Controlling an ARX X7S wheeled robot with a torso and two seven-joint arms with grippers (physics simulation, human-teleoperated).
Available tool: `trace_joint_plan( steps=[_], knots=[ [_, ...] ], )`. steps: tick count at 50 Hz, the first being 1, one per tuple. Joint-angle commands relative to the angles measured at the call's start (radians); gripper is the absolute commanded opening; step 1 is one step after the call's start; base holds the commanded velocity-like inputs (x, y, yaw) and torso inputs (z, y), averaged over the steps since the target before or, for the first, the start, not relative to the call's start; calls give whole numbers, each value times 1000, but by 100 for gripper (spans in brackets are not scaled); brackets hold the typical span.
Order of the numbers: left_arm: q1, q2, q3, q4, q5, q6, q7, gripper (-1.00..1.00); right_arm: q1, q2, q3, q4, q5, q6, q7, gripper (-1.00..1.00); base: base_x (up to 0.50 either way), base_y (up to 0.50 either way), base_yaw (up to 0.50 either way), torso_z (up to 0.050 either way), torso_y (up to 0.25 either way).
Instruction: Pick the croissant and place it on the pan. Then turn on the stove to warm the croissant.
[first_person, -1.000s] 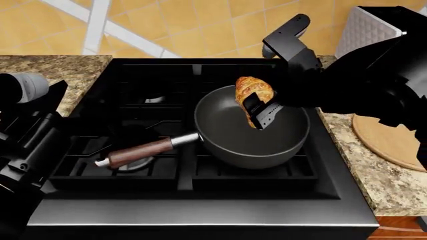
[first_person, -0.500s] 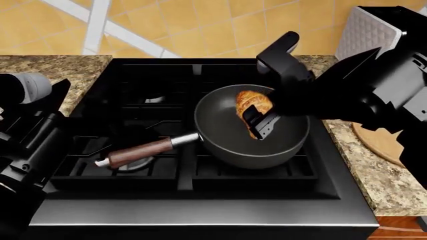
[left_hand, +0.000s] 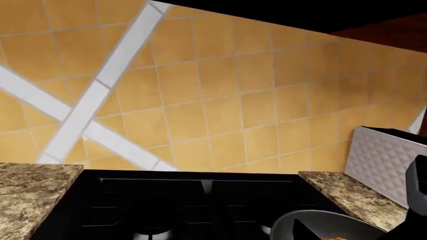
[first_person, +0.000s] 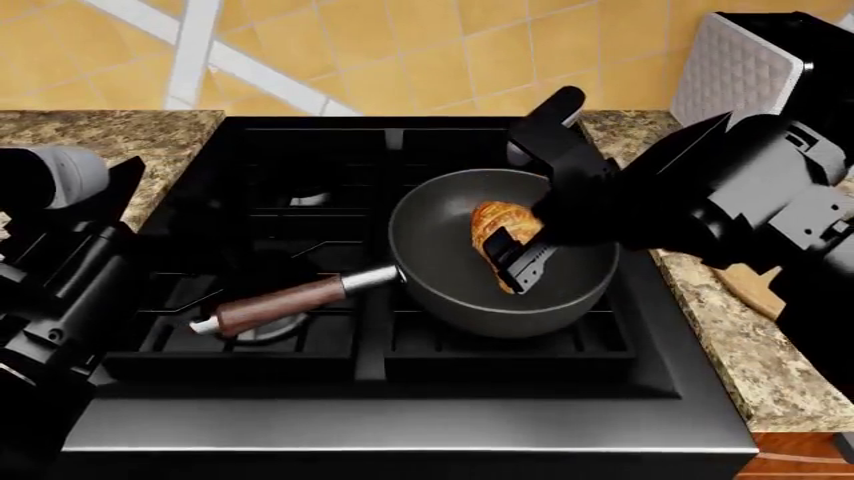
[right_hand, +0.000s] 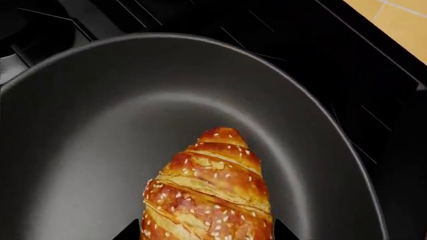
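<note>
— Where is the croissant (first_person: 499, 222)?

— Inside the bowl of the pan (first_person: 441, 265), gripped by the right end effector (first_person: 511, 250), whose dark fingers clamp it on both sides. The right wrist view shows its golden, seeded tip (right_hand: 222, 145) pointing into the grey pan (right_hand: 100, 130); whether it touches the bottom, I cannot tell.

— And the pan itself?

— It sits on the black grates of the stove (first_person: 320, 150), on the right-hand burners, its wooden handle (first_person: 280, 305) pointing toward the robot's left.

— The other arm?

— The left arm is at the left edge of the head view, reaching over the stove's left side. Its end effector's fingers are barely visible in any view, so I cannot tell its state.

— Around the stove?

— A speckled stone surface (first_person: 100, 140) on either side, a white quilted appliance (first_person: 741, 70) at far right, and a tan wooden board (first_person: 754, 285) partly hidden behind the right arm.
</note>
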Motion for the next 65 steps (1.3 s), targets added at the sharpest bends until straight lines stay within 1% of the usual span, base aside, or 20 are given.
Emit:
trace_joint_plan(
  steps=[1,2,3,9,22,32,40,46,51,52,53,57,61,65],
  knots=[
    [0,-1,7,0,4,3,0,100,-2,-9,-13,13,-33,-13,-25,-100,0,0,0,0,0],
    [0,-1,7,0,4,4,0,100,-2,-9,-13,12,-33,-12,-24,-100,0,0,0,0,0],
    [0,-1,8,1,5,4,1,100,-3,-7,-16,6,-33,-13,-25,100,0,0,0,0,0],
    [8,-5,7,-3,16,7,6,100,-1,-6,-18,-6,-29,-2,-25,100,0,0,0,0,0],
    [17,-17,-11,16,-13,14,-7,100,15,10,2,-52,-12,11,3,100,0,0,0,0,0],
    [31,-25,-25,34,-36,21,-15,100,30,53,51,-157,42,48,76,100,0,0,0,0,0],
    [32,-31,-31,47,-43,27,-16,100,15,96,96,-257,95,72,166,100,0,0,0,0,0],
    [39,-32,-29,50,-34,30,-9,100,-6,146,176,-352,189,94,284,100,0,0,0,0,0],
    [34,-35,-31,57,-50,31,-18,100,-50,194,258,-464,295,99,460,100,0,0,0,0,0],
    [34,-36,-31,57,-49,31,-18,100,-53,195,262,-467,300,97,463,100,0,0,0,0,0],
    [35,-36,-31,58,-52,32,-18,100,-66,206,285,-485,323,85,504,100,0,0,0,0,0],
    [38,-40,-36,63,-58,34,-22,100,-88,230,324,-535,373,67,568,100,0,0,0,0,0],
    [41,-45,-43,68,-69,37,-26,100,-113,258,380,-608,439,31,671,100,0,0,0,0,0],
    [52,-45,-43,77,-46,40,-14,100,-136,287,417,-662,498,7,753,100,0,0,0,0,0]
  ],
)
